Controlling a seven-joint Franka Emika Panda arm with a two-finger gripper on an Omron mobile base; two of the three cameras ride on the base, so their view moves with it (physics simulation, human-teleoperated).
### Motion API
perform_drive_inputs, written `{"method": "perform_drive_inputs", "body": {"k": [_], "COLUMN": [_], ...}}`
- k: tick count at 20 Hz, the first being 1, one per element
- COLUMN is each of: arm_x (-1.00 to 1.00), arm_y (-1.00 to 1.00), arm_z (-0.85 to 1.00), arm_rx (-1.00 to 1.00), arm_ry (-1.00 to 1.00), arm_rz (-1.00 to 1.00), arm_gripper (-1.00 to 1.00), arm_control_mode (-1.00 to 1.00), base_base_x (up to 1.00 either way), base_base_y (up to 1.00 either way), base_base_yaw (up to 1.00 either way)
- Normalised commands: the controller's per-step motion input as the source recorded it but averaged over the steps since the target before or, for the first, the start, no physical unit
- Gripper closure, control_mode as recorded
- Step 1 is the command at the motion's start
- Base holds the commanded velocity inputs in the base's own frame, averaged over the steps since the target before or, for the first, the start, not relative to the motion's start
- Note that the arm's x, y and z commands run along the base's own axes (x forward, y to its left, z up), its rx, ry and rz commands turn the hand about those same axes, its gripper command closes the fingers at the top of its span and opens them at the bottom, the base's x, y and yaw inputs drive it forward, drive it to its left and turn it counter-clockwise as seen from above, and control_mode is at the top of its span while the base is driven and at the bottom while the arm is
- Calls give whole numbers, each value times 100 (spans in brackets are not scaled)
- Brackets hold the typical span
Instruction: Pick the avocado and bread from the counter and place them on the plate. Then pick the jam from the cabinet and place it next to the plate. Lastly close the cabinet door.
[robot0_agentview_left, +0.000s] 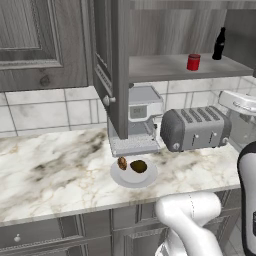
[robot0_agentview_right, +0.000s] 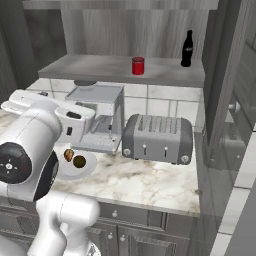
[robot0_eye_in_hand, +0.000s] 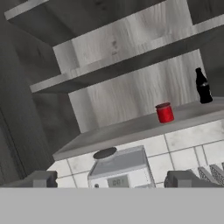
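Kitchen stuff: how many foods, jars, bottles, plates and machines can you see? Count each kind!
Foods: 2, avocado and bread, both on the plate
Jars: 1, red jam on the cabinet shelf
Bottles: 1, black bottle on the same shelf
Plates: 1, plate
Machines: 2, coffee machine and toaster
Total: 7

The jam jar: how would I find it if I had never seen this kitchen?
Look up at the open wall cabinet above the coffee machine and toaster. On its grey shelf stands the jam, a short bright red jar, left of a tall black bottle and much squatter.
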Motion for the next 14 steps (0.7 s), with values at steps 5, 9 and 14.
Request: {"method": "perform_drive_inputs", "body": {"k": [5,9,14], "arm_x": [-8,-2,-3], "arm_y": [0,7,10], "arm_z": [3,0,0], "arm_rx": [-7,-25,-23], "arm_ry": [-1,0,0], "arm_rz": [0,-1,-3], "arm_gripper": [-100,-100,-100], "arm_control_mode": [-100,-100,-100], "base_base_x": [0,0,0], "base_base_y": [0,0,0], "base_base_yaw": [0,0,0]}}
